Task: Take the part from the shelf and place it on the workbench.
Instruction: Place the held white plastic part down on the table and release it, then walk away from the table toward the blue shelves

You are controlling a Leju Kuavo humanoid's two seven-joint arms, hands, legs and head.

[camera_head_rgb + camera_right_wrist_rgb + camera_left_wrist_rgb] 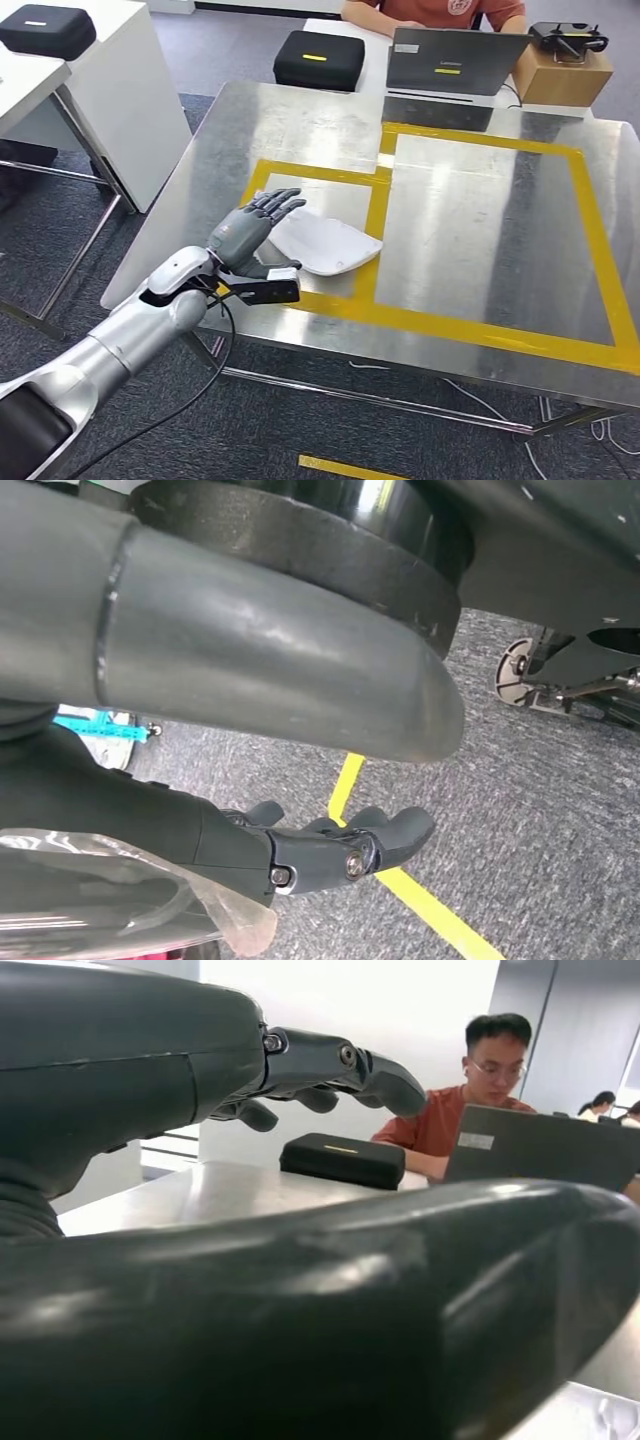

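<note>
Grey carpet (189, 420) runs under everything, with a white desk (128, 90) at the left carrying a black case (47, 30). The steel workbench (317, 120) fills the middle, marked with yellow tape (483, 330) in two rectangles. At its far edge sit a second black case (318, 59), a laptop (453, 62) with a person (438, 10) in an orange shirt behind it, and a cardboard box (562, 75) at the right. The white part (326, 243) lies flat on the bench inside the smaller taped rectangle. The left hand (253, 235) reaches over the bench edge just beside the part, fingers (281, 203) extended and apart, holding nothing. The right hand (332, 850) hangs above the carpet and a yellow floor line (423, 905), fingers loosely apart, gripping nothing
</note>
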